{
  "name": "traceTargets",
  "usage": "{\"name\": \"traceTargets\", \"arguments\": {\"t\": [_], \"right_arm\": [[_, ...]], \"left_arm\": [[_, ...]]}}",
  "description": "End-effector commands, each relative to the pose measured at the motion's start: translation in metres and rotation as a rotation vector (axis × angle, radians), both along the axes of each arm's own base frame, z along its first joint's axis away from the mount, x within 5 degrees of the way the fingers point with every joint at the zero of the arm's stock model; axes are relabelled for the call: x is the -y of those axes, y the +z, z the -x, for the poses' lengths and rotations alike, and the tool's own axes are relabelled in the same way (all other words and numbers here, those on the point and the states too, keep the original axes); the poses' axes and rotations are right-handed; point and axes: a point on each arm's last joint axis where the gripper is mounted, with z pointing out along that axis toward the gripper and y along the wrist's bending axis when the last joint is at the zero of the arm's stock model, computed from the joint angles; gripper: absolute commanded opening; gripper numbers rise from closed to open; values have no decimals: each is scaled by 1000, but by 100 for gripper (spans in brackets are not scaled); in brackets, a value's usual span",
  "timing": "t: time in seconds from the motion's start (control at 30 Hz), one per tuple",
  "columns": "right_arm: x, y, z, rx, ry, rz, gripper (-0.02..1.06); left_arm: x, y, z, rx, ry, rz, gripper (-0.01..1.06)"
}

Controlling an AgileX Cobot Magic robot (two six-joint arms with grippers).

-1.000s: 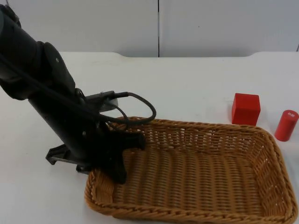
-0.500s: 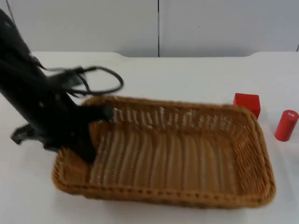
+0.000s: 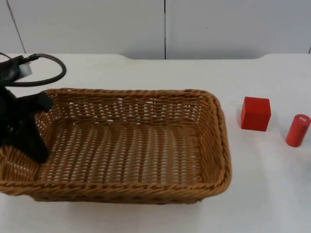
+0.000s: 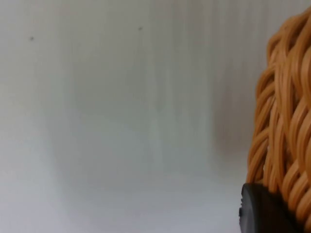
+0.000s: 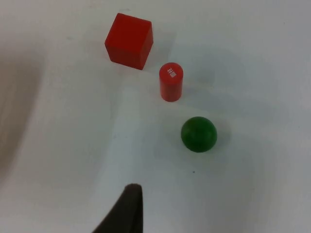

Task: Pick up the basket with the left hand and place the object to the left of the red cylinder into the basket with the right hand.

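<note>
The rectangular woven wicker basket (image 3: 131, 145) is held up over the left half of the white table top (image 3: 146, 70), and nothing lies in it; its woven floor and walls are bare. The left gripper (image 3: 30, 127) is clamped on the basket's left short rim, one black finger (image 3: 33, 145) reaching down inside the wall and the other at the rim's outer side. In the left wrist view the braided rim (image 4: 284, 121) stands close against the black fingertip (image 4: 265, 211), with plain white table beyond it.

The red cube (image 3: 255, 113), the thing lying to the left of the red cylinder (image 3: 297, 130), stands on the table just right of the basket, apart from its right rim, and the cylinder stands upright near it. The right wrist view looks onto the red cube (image 5: 129, 41), the red cylinder (image 5: 171, 81) and a green ball (image 5: 198, 134), set in a loose diagonal row, none touching. The right gripper hangs above them with one dark fingertip (image 5: 127, 209) in sight; whether its fingers are apart or together cannot be told.

Compared with half a second ago, the basket has shifted leftward with the left arm, so the cube now stands clear of its rim.
</note>
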Motion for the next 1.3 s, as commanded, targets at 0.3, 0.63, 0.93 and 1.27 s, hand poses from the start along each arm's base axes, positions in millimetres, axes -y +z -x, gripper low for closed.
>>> {"name": "traceTargets", "arguments": {"t": [0.3, 0.63, 0.93, 1.27], "right_arm": [[-18, -21, -49, -221, 225, 2, 105], [-35, -29, -179, -285, 482, 138, 96], [-67, -78, -253, -316, 718, 246, 92], [-114, -162, -285, -361, 906, 384, 89]], "left_arm": [[-11, 5, 2, 0, 13, 30, 0], [-11, 5, 3, -1, 8, 32, 0], [-11, 2, 3, -16, 5, 37, 0], [-11, 2, 3, -16, 5, 37, 0]]}}
